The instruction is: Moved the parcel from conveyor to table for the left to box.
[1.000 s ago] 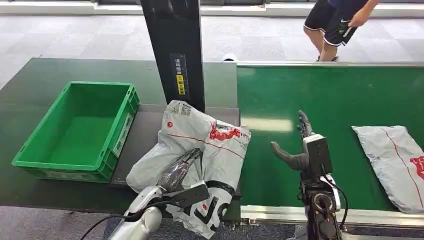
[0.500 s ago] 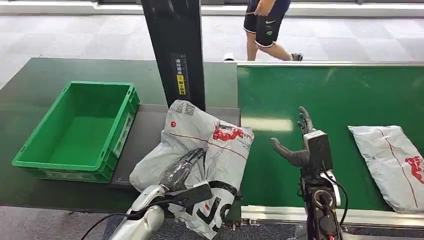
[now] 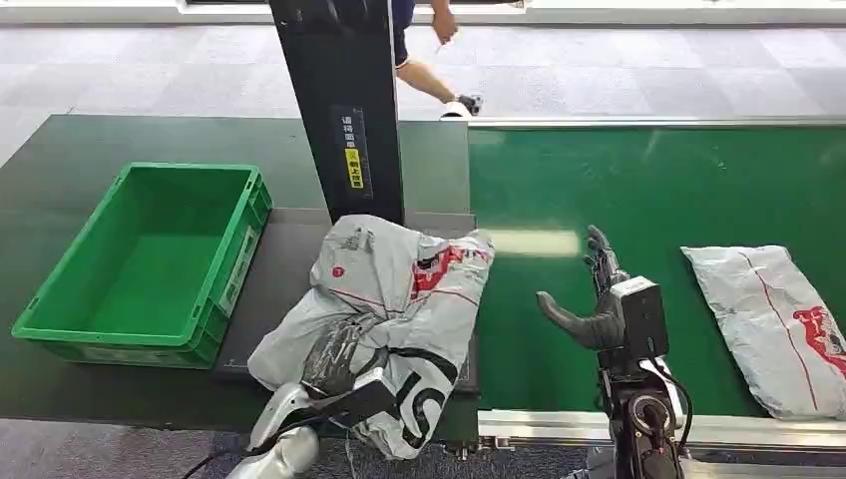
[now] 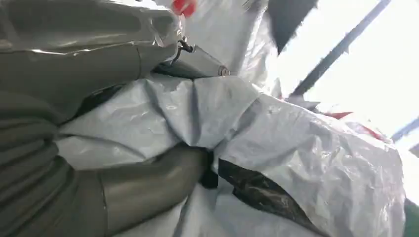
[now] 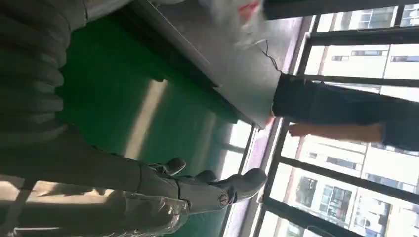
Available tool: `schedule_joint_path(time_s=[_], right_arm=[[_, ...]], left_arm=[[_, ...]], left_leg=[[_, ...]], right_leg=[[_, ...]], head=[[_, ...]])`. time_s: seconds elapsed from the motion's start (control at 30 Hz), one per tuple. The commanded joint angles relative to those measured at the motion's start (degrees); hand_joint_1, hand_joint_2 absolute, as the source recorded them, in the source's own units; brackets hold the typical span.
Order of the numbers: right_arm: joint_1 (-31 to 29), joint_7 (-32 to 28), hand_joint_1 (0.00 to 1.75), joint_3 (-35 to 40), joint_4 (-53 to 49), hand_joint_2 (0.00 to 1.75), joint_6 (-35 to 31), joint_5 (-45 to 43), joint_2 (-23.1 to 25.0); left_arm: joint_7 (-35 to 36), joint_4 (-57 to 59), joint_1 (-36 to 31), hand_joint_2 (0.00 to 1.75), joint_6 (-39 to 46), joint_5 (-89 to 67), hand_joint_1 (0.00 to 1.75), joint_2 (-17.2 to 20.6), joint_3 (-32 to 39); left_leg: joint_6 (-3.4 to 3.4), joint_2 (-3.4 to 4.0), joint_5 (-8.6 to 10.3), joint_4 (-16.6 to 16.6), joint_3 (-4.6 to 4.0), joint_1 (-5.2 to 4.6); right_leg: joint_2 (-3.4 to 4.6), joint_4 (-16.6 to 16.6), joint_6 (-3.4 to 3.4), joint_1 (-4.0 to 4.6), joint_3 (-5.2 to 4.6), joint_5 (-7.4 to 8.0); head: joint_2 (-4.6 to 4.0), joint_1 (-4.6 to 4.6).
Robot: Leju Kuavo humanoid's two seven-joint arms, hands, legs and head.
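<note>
A crumpled grey parcel [image 3: 399, 299] with red and black print lies on the dark table [image 3: 289, 259], between the green box [image 3: 140, 261] and the green conveyor [image 3: 648, 210]. My left hand [image 3: 334, 354] grips the parcel's near part; in the left wrist view its thumb and fingers [image 4: 148, 182] pinch a fold of the grey plastic [image 4: 276, 148]. Over the conveyor's near side my right hand [image 3: 589, 299] is raised with fingers spread and holds nothing; the right wrist view shows its fingers [image 5: 207, 190] apart above the belt. A second grey parcel [image 3: 773, 319] lies on the conveyor at the right.
A black post [image 3: 339, 100] stands behind the parcel at the table's back. The green box is empty, on the table's left. A person [image 3: 424, 45] walks on the floor beyond the conveyor. A metal rail [image 3: 718, 429] edges the conveyor's near side.
My left hand has closed on the parcel and risen slightly, bunching it. The right hand stayed at the same height. The second parcel drifted left. The person walked left.
</note>
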Motion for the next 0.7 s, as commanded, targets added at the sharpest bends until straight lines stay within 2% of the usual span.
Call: schedule_joint_path(time_s=[0.03, 0.37, 0.57, 0.7], right_arm=[[-2.47, 0.18, 0.0, 2.03, 4.86, 1.75, -0.9, -0.14, -0.92], [-4.99, -0.2, 0.0, 3.16, 7.97, 1.75, -1.98, -0.33, -1.07], [-6.94, -0.44, 0.0, 4.58, 10.47, 1.75, -2.82, -0.56, -1.22], [-5.48, -0.63, 0.0, 4.74, 9.08, 1.75, -3.4, -0.94, -1.45]], left_arm=[[-5.11, -13.37, 5.36, 1.75, 5.41, 6.21, 1.75, 1.8, 5.17], [-11.42, -13.5, 4.77, 1.75, 17.47, 7.74, 1.75, 1.62, 4.9], [-12.48, -34.45, 9.02, 1.75, 18.2, 2.04, 1.75, 0.9, 6.9], [-12.48, -38.58, 8.75, 1.75, 18.2, -1.75, 1.75, -0.12, 9.71]], left_leg=[[-0.03, 0.32, -0.01, -0.03, -0.31, 0.06], [-0.03, 0.24, 0.02, -0.02, -0.87, 0.05], [-0.03, 0.3, -0.04, 0.1, -1.02, 0.1], [-0.03, 0.16, -0.02, 0.06, -0.98, 0.09]], right_leg=[[0.33, -0.07, -0.08, 0.07, -0.39, 0.1], [0.25, -0.04, -0.06, 0.07, -0.91, 0.08], [0.3, 0.04, -0.06, 0.11, -1.06, 0.06], [0.15, 0.02, -0.04, 0.1, -1.0, 0.02]], head=[[0.0, -0.02], [0.0, 0.0], [0.0, 0.0], [0.0, 0.0]])
